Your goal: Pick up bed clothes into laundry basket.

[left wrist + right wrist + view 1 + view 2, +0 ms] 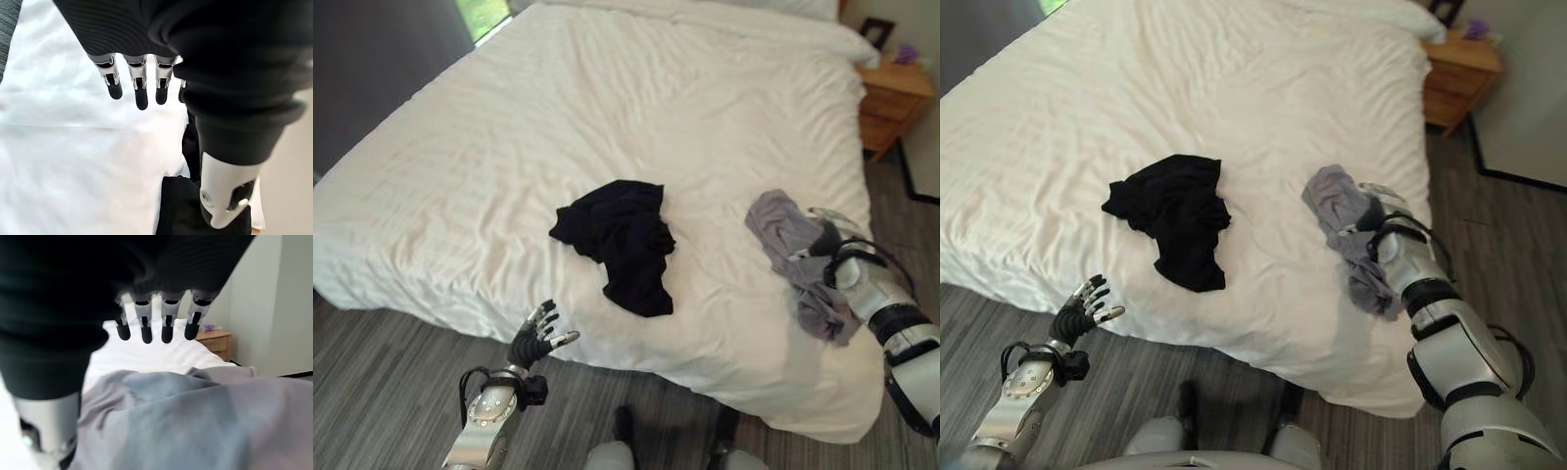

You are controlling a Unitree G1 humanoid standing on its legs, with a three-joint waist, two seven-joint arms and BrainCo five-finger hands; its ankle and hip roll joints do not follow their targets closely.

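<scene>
Left hand (536,338): slim silver fingers ended in dark tips; a dark ribbed cover wrapped its back and wrist.
Left forearm (485,416): was a silver-grey shell dotted with small round fasteners, ringed by a black band at the wrist.
Right hand (161,318): showed the same silver fingers with dark tips under a dark ribbed cover.
Right forearm (1430,304): was built of silver-grey segments separated by black bands.

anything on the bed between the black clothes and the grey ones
Nothing: in the left eye view the stretch between the black clothes and the grey clothes is bare white bedding.
</scene>
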